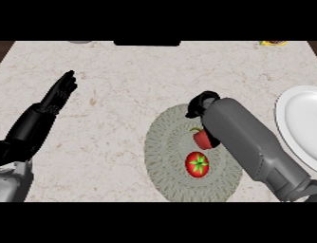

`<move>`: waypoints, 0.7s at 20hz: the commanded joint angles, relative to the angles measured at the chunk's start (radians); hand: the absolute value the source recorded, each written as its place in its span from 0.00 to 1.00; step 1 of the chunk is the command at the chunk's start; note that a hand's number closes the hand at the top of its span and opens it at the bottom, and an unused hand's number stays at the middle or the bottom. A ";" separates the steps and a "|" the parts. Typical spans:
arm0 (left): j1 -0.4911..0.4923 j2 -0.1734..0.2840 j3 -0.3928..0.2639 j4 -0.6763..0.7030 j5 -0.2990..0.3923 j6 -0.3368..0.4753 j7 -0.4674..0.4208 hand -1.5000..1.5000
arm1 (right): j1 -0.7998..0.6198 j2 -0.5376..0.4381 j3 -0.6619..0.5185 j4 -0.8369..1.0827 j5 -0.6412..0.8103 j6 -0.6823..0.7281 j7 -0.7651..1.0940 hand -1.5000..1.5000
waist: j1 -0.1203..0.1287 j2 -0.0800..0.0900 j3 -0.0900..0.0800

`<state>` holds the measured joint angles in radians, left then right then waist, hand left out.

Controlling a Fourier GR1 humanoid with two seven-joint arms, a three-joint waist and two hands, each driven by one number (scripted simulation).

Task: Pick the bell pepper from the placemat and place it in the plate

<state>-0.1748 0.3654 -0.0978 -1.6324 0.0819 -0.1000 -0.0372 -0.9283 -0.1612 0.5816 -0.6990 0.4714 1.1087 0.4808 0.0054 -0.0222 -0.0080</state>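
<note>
The right hand point(202, 105), its fingers' state hidden, reaches over the round grey woven placemat point(167, 152) beside the small red bell pepper point(202, 138) lying there near a red tomato point(198, 164), while the white plate point(312, 128) waits rightward and the open left hand point(58, 97) rests aside.

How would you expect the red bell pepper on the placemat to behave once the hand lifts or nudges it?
The bell pepper looks rounded and glossy, so it would probably roll or wobble if nudged, and might slip. It likely keeps its shape when held. The woven placemat may damp rolling a little. The right hand sits above the mat; its fingers are hidden.
</note>
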 commanded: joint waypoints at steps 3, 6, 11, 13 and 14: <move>0.040 0.007 0.025 -0.013 0.006 0.002 0.009 0.50 | 0.204 0.059 0.016 -0.177 0.110 -0.380 0.141 1.00 | -0.044 -0.001 0.009; 0.047 0.020 0.045 0.011 0.011 0.005 0.018 0.50 | 0.206 0.051 0.006 -0.276 0.214 -0.630 0.240 1.00 | -0.095 -0.029 0.011; 0.085 0.040 0.065 -0.001 0.019 -0.008 0.002 0.50 | 0.353 0.086 0.073 -0.473 0.367 -0.904 0.398 1.00 | -0.088 -0.021 0.008; 0.067 0.033 0.057 -0.011 0.015 -0.005 0.011 0.50 | 0.391 0.103 0.125 -0.574 0.443 -0.962 0.483 1.00 | -0.085 -0.016 0.008; 0.072 0.005 0.041 -0.010 -0.009 0.024 -0.003 0.50 | 0.417 0.081 0.135 -0.622 0.481 -1.001 0.505 1.00 | -0.082 -0.009 0.008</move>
<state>-0.1150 0.3862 -0.0483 -1.6332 0.0894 -0.0936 -0.0296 -0.6027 -0.0945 0.6554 -1.1837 0.8280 0.2840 0.8686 -0.0821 -0.0477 -0.0048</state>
